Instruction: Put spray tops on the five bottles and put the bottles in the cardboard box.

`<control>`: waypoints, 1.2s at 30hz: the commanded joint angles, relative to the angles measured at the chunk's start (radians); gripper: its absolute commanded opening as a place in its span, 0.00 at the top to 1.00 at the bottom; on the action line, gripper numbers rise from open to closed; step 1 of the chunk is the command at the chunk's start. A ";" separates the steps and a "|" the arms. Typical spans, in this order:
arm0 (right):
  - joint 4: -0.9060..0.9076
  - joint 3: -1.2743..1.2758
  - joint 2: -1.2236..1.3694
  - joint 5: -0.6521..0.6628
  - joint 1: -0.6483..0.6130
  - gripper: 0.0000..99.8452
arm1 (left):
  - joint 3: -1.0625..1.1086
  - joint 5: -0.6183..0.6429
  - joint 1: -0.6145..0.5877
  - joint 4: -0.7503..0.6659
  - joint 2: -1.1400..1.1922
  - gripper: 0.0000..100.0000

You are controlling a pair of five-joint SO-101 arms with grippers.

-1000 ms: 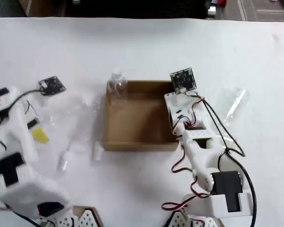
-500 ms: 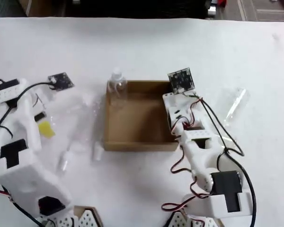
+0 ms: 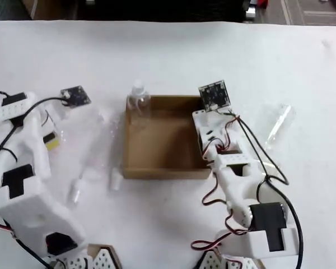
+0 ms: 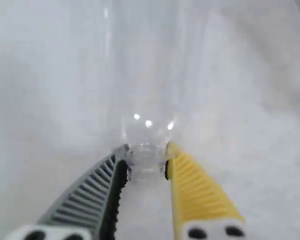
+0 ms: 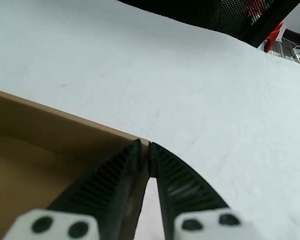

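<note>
My left gripper [image 4: 144, 167] is shut on the neck of a clear bottle [image 4: 142, 85] that has no top; its grey and yellow fingers [image 4: 190, 185] press the neck from both sides. In the high view the left gripper [image 3: 53, 139] is at the table's left. The cardboard box [image 3: 162, 168] sits in the middle, with one topped bottle [image 3: 138, 103] upright at its far left corner. My right gripper [image 5: 145, 150] is shut on the cardboard box's wall [image 5: 65, 127] near a corner. More clear bottles [image 3: 99, 137] lie left of the box.
Two loose spray tops [image 3: 116, 179] [image 3: 75, 191] lie near the box's front left corner. Another clear bottle [image 3: 278, 123] lies on the white table to the right of the right arm [image 3: 235, 179]. Cables hang along both arms.
The left arm has swung away from the table's front edge and to the right, toward the lying bottles. The right arm has not moved.
</note>
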 commanded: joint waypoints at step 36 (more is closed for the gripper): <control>-0.018 0.008 -0.093 0.014 -0.005 0.98 | -0.321 0.276 0.130 0.643 -0.806 0.98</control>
